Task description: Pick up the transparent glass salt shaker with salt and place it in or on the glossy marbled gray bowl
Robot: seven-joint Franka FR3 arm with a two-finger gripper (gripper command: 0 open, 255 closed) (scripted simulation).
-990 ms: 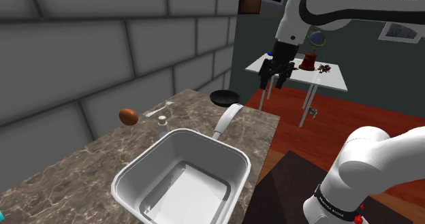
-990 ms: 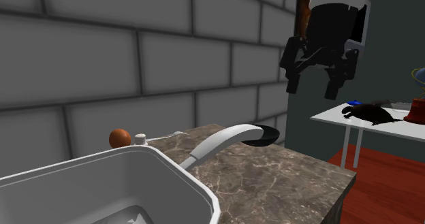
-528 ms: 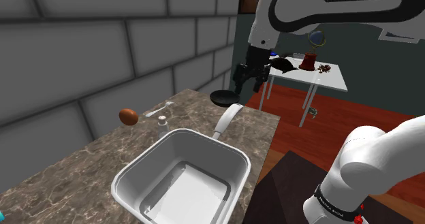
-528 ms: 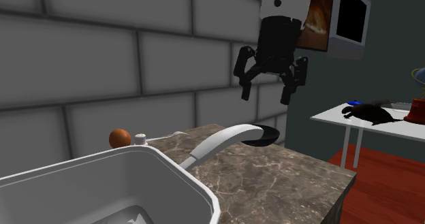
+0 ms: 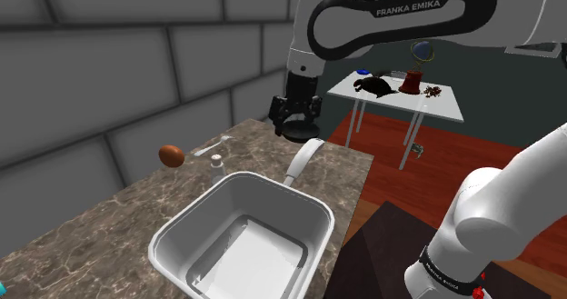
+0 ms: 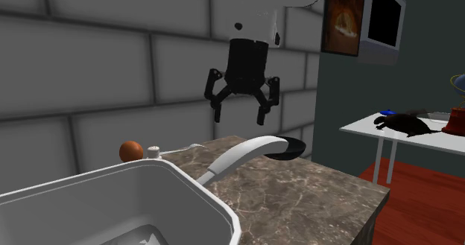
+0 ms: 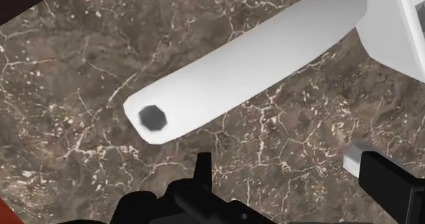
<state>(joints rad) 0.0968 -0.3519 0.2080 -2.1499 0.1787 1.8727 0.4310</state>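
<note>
Marbled countertop (image 5: 109, 211): gripper (image 6: 240, 118), spread wide, should centre over salt shaker (image 5: 216, 166) beside pan (image 5: 184, 215) rim, then descend vertically.

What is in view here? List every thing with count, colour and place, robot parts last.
salt shaker: one, pale with a white cap, on the counter between pan and wall
egg-like object: one, orange-brown, near the shaker by the wall
bowl: one, dark, at the counter's far end
handle: one, white, rising from the pan
pan: one, white, set on the counter
counter: one, brown marbled
side table: one, white, beyond the counter
red pot: one, on the side table
arm: one, white
gripper: one, black, open, above the handle's tip
</note>
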